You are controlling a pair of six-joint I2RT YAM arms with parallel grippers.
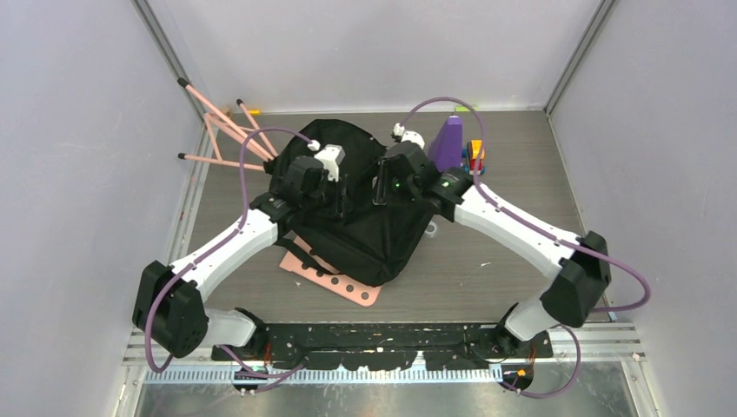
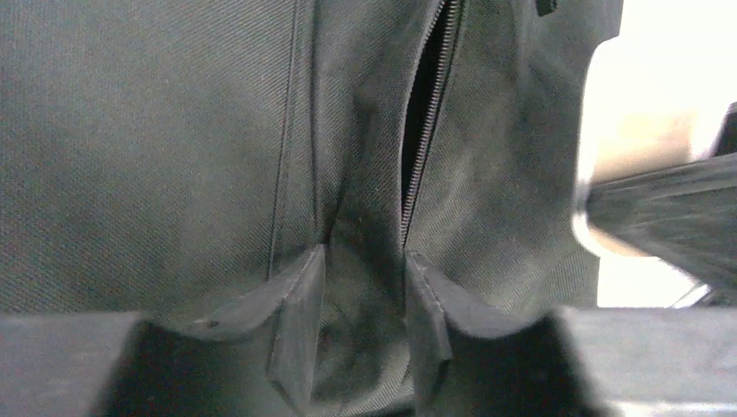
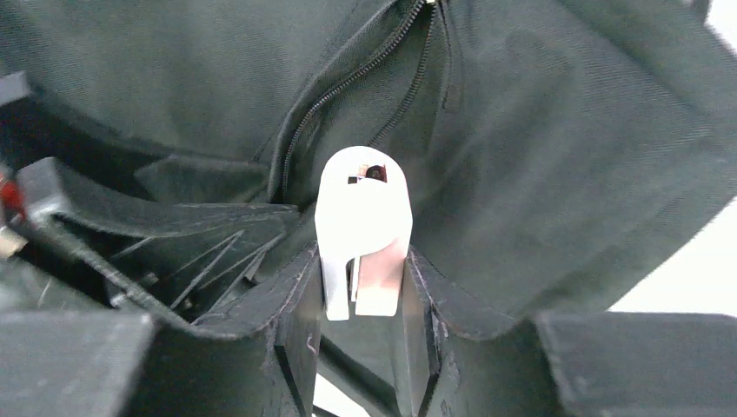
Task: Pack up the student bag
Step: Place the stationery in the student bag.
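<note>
The right end effector [image 3: 363,261] holds a white thing [image 3: 363,204] between its 2 black fingers [image 3: 295,304]. The white thing has a round top and a slit at the bottom. Behind it is the black bag [image 3: 565,130]. Its zipper [image 3: 348,82] runs up toward the top edge.

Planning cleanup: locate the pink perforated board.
Top view: the flat pink perforated board lies under the large black fabric backpack, poking out at its near-left side.

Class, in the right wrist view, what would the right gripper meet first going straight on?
The student bag: the right gripper, clamping a white capped object, points at its fabric beside the zipper. Probably close; depth is unclear.
</note>
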